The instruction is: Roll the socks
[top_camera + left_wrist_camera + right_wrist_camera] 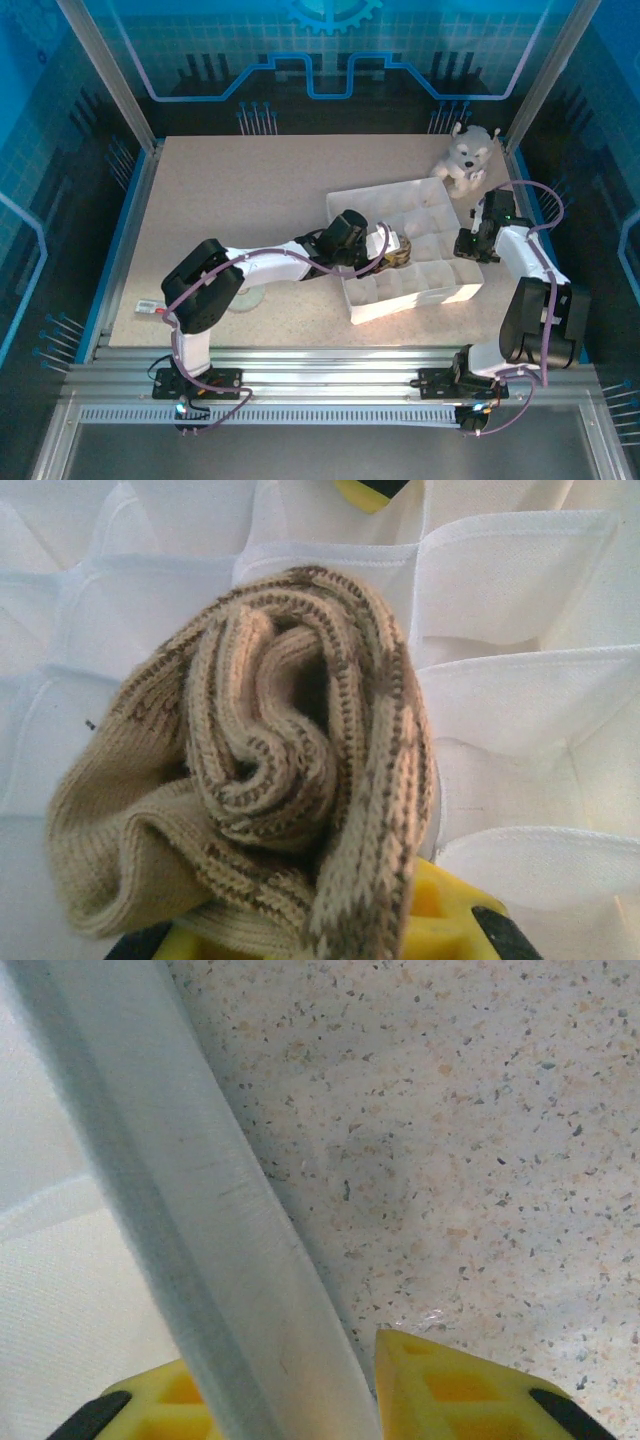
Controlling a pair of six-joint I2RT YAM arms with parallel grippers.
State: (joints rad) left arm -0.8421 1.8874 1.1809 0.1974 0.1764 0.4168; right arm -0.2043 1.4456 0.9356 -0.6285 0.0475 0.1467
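Socks (290, 770) lie between the left gripper's (385, 248) fingers, over a compartment of the divided box (410, 300). The box's right wall lies between the right gripper's (300, 1385) fingers. The plush dog (465, 155) sits just beyond that gripper.

Open table (230, 190) lies left of and beyond the divider box (385, 200). Fabric partitions (500, 670) narrow every cell. Rolled socks (280, 780) cover a left-centre cell. A plush dog (463, 155) occupies the far right corner.
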